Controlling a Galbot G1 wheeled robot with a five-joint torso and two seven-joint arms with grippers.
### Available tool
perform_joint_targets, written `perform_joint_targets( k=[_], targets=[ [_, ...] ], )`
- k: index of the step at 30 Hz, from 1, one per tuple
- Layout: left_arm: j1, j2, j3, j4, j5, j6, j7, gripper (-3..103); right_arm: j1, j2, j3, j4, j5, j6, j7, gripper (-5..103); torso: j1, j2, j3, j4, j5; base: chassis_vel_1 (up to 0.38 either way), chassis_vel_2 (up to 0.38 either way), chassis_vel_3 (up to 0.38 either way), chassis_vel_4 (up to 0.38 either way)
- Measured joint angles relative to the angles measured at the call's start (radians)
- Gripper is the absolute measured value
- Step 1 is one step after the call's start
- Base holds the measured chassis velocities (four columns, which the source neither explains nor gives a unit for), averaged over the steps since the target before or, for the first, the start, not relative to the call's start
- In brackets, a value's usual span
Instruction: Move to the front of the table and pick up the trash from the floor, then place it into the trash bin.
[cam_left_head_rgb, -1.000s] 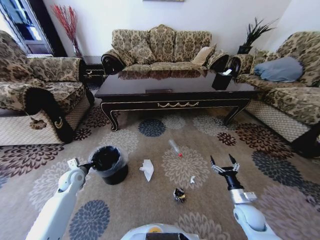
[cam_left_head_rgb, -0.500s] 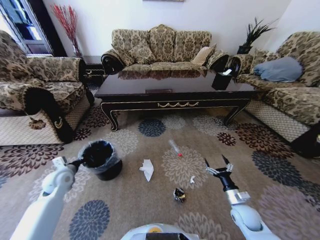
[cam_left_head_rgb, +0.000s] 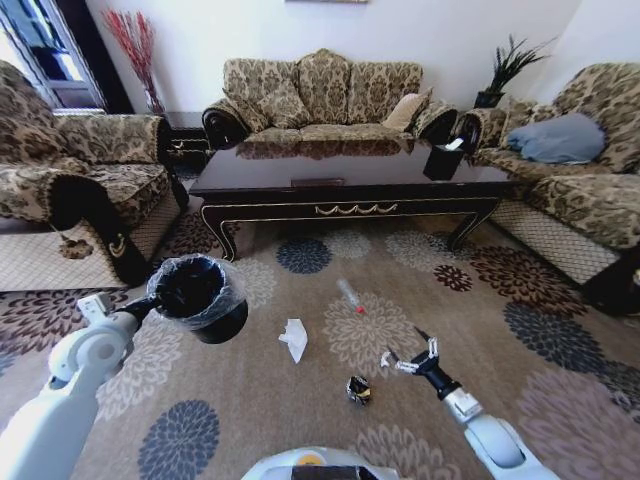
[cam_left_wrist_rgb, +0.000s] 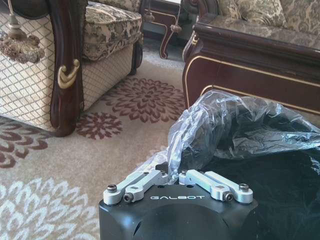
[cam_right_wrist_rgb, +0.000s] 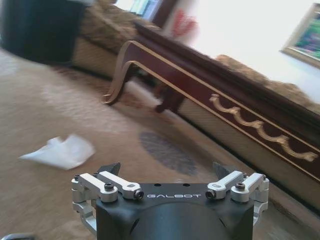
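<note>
Dark wrapper (cam_left_head_rgb: 358, 389): small, crumpled, glinting, on the patterned carpet (cam_left_head_rgb: 300, 420) nearest the robot.

Right gripper (cam_left_head_rgb: 408, 359): low over the carpet just right of the wrapper, fingers spread wide, grasping nothing; a white scrap (cam_left_head_rgb: 385, 358) lies at its fingertips.

Crumpled white tissue (cam_left_head_rgb: 294, 339): folded, peaked, left of the wrapper; seen by the right wrist camera as a pale flat patch (cam_right_wrist_rgb: 59, 151).

Trash bin (cam_left_head_rgb: 198, 298): round, black, bucket-shaped, lined with a crinkly clear plastic bag (cam_left_wrist_rgb: 235, 127) that puffs over the rim; interior dark, contents cannot be told. It is tilted and appears raised off the carpet, at the robot's left.

Left gripper (cam_left_wrist_rgb: 178, 179): fingers clenched on the bag-covered rim of the bin.

Clear bottle (cam_left_head_rgb: 350, 296): slim, red-capped, lying on a floral medallion beyond the tissue.

Table (cam_left_head_rgb: 350, 185): long, low, glossy dark wood, gold scroll ornament on the apron, curved legs; a small black box (cam_left_head_rgb: 443, 160) holding white paper stands near its right end.
</note>
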Motion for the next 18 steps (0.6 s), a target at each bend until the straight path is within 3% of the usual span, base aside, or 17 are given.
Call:
perform_joint_targets(
  k=[2,5,6,8,11,18],
  targets=[
    [0.01,-0.009,-0.001,-0.013,-0.002,0.006,-0.006,4,0.024,0.005,0.013,-0.04,-0.098,0.05,-0.091,100,0.0,0.0,0.0,0.0001,0.0001,0.0,0.0,0.0,0.0],
    [0.014,-0.012,-0.001,-0.022,-0.007,0.01,-0.012,4,0.041,0.006,0.025,-0.06,-0.153,0.075,-0.152,100,0.0,0.0,0.0,0.0001,0.0001,0.0,0.0,0.0,0.0],
    [0.018,-0.015,-0.003,-0.033,-0.015,0.015,-0.019,4,0.062,0.008,0.039,-0.082,-0.217,0.104,-0.227,100,0.0,0.0,0.0,0.0001,-0.0001,0.0,0.0,0.0,0.0],
    [0.021,-0.015,-0.005,-0.037,-0.019,0.017,-0.021,4,0.068,0.01,0.042,-0.089,-0.236,0.112,-0.246,100,0.0,0.0,0.0,0.0001,-0.0002,0.0,0.0,0.0,0.0],
    [0.04,-0.019,-0.019,-0.064,-0.039,0.026,-0.033,4,0.106,0.04,0.045,-0.128,-0.294,0.15,-0.353,100,0.0,0.0,0.0,-0.0001,0.0001,0.0,0.0,0.0,0.0],
    [0.087,-0.027,-0.041,-0.099,-0.059,0.033,-0.05,4,0.147,0.105,0.039,-0.165,-0.39,0.187,-0.432,100,0.0,0.0,0.0,0.0002,0.0001,0.0,0.0,0.0,0.0]
  ],
)
